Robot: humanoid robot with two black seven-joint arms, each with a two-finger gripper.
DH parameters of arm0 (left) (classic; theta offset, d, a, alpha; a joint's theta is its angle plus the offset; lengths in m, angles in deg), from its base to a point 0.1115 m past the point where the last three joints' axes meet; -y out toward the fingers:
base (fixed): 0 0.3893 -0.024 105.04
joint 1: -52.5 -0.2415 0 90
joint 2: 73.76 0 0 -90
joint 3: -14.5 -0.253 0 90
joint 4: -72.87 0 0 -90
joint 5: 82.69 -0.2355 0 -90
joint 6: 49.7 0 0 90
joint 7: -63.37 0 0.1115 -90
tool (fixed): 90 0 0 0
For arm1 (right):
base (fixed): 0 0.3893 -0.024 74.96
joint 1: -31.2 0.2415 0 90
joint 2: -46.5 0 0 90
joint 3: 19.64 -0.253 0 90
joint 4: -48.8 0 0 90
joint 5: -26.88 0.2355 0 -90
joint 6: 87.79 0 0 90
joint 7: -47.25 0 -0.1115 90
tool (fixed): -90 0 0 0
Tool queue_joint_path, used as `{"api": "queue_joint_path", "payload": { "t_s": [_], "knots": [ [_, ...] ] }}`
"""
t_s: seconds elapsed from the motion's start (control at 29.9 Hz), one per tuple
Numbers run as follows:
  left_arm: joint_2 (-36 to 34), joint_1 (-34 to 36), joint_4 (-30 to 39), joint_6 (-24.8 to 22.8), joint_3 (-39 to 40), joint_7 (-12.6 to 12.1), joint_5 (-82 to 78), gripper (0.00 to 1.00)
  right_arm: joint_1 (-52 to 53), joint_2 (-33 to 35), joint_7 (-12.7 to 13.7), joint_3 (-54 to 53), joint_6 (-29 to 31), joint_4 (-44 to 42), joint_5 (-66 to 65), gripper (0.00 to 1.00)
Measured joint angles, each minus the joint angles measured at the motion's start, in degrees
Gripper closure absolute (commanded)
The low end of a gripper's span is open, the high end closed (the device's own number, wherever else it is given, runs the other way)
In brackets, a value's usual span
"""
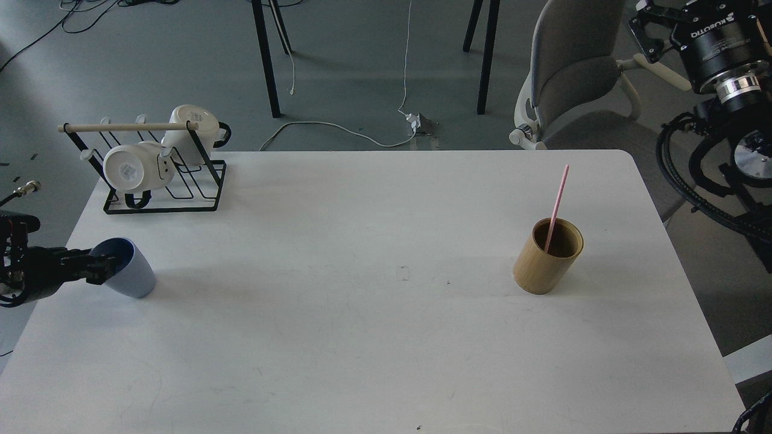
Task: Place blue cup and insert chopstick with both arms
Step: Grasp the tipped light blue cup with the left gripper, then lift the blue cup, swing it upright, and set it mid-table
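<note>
The blue cup (134,274) stands on the white table (362,349) near its left edge. My left gripper (101,268) reaches in low from the left, its dark fingertips at the cup's rim on the left side. I cannot tell whether it grips the rim. The pink chopstick (559,196) stands leaning in the tan bamboo holder (541,271) at the right of the table. My right gripper (648,27) is raised off the table's far right corner, well above and behind the holder. Its fingers cannot be told apart.
A black wire rack (163,202) with two white mugs (129,170) and a wooden bar stands at the table's back left, just behind the cup. A grey chair (573,66) stands behind the table's back right corner. Cables lie on the floor.
</note>
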Motion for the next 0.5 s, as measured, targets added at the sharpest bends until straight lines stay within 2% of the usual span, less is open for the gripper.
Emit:
{"api": "queue_joint_path", "payload": {
  "t_s": [0.2, 0.3, 0.4, 0.5],
  "knots": [
    [0.0, 1.8, 0.4, -0.2, 0.1, 0.1, 0.7, 0.99, 0.0, 0.0, 0.0, 0.0, 0.0, 0.0, 0.0, 0.0],
    [-0.3, 3.6, 2.3, -1.2, 0.1, 1.0, 0.9, 0.99, 0.0, 0.0, 0.0, 0.0, 0.0, 0.0, 0.0, 0.0],
    [-1.9, 8.1, 8.3, -4.8, -0.1, 1.9, 0.8, 0.99, 0.0, 0.4, 0.0, 0.0, 0.0, 0.0, 0.0, 0.0],
    [-3.8, 12.8, 15.8, -10.0, -0.2, 1.3, 0.7, 0.99, 0.0, 1.4, 0.0, 0.0, 0.0, 0.0, -0.1, 0.0]
  ]
}}
